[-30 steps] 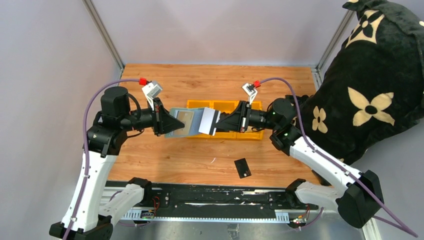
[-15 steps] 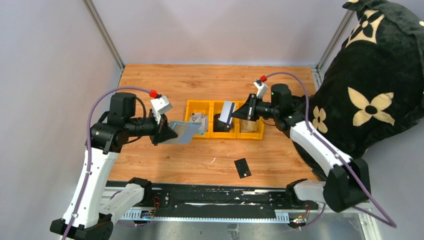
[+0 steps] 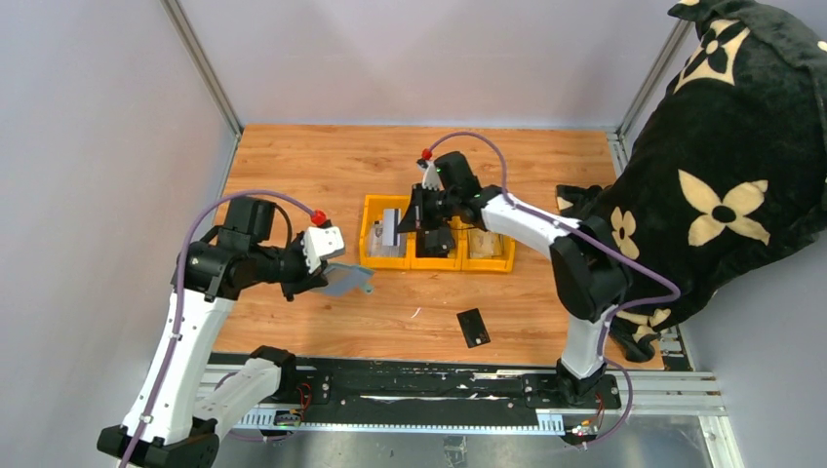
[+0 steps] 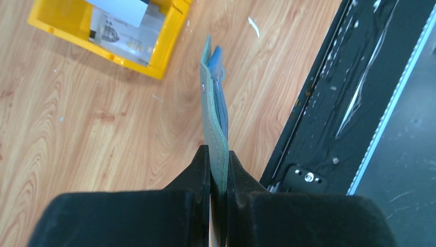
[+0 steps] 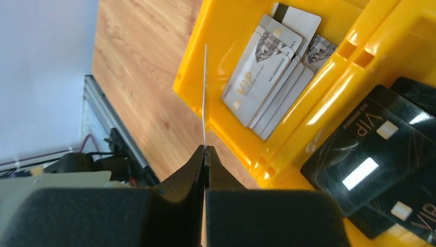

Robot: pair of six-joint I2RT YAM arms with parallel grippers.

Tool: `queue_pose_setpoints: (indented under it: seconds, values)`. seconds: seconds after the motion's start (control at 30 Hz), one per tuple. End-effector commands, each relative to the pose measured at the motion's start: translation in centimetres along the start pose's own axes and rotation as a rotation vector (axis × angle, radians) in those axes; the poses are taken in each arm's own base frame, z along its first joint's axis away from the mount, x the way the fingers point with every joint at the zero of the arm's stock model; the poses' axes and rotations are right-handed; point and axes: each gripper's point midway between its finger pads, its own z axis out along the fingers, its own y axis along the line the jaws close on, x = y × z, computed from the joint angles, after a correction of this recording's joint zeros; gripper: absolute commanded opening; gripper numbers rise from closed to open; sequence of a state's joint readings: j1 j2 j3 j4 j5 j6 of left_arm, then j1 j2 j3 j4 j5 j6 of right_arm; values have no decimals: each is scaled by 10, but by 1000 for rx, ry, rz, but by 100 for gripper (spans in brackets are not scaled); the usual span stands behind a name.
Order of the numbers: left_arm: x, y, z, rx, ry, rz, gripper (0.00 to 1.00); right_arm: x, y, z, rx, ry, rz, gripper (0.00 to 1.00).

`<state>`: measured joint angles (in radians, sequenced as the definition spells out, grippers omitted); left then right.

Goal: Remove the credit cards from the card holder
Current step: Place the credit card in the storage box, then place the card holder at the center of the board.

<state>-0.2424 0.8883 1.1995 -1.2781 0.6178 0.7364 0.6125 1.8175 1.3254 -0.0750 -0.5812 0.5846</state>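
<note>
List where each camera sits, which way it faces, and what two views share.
Top external: high behind the bases, looking down at the table; both arms show, left hand holding the card holder, right hand above the yellow bins.
Left wrist: looks down past its fingers at the edge-on card holder.
Right wrist: looks down past its fingers at a gripped silvery card.
Shared: both wrist views show the stacked cards in one bin.

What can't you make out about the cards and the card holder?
- Pockets of the card holder: edge-on in the left wrist view, clamped in the left gripper; cards inside cannot be counted.
- The silvery card in the right gripper: edge-on in the right wrist view, too small from above; face unreadable.
- The black cards in the yellow bin: cut off by the right wrist view's right edge.
</note>
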Motion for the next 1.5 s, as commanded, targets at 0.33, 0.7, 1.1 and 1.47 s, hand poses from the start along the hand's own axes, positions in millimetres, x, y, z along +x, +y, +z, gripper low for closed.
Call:
queue_pose_setpoints:
  seconds: [0.33,0.7,1.1,1.47]
  values:
    - [84,47,55,-11,360,177,0,7,-26,64,209,7,21,11]
    - [102,129,96,-495,452,448,0,-25,-9,8,273,-112,-95,41]
    - [129,94,122,-318,480,400,38,-20,-12,-54,174,-192,-3,44]
    - [162,34,125,-49,509,331,53,-9,-14,-88,134,-210,34,46]
